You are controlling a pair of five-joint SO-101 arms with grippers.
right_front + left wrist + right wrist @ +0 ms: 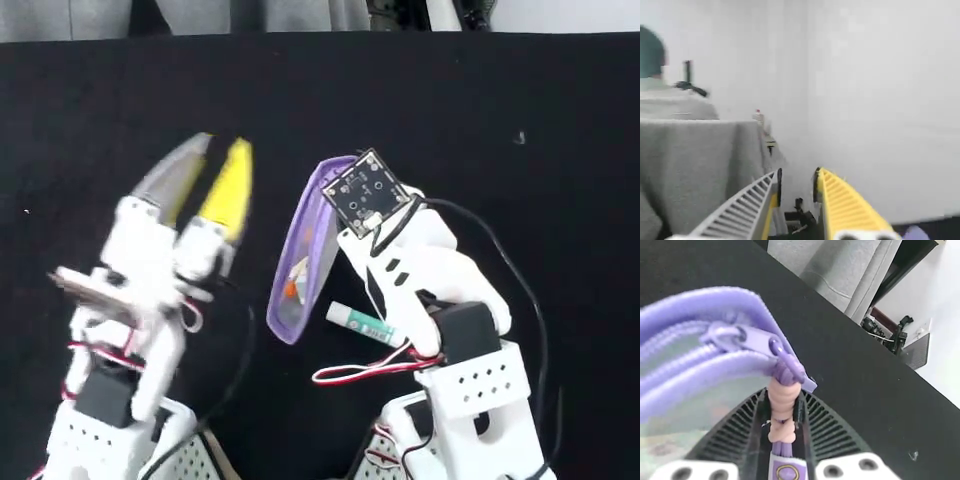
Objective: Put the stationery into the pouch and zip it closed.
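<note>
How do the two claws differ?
The left gripper has yellow and grey fingers, slightly apart, holding nothing; the right gripper has black fingers shut on the purple pouch's zipper pull. The left gripper faces a white wall; the right gripper faces the black table. Both have ribbed fingers.

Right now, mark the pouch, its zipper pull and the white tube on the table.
pouch (299,238), high view, on its purple side wall.
zipper pull (781,392), right wrist view, on its pink bead.
white tube (364,322), high view, on its green-labelled middle.

Passable gap between left jaws and pouch (305,250); white tube (362,324) beside.
</note>
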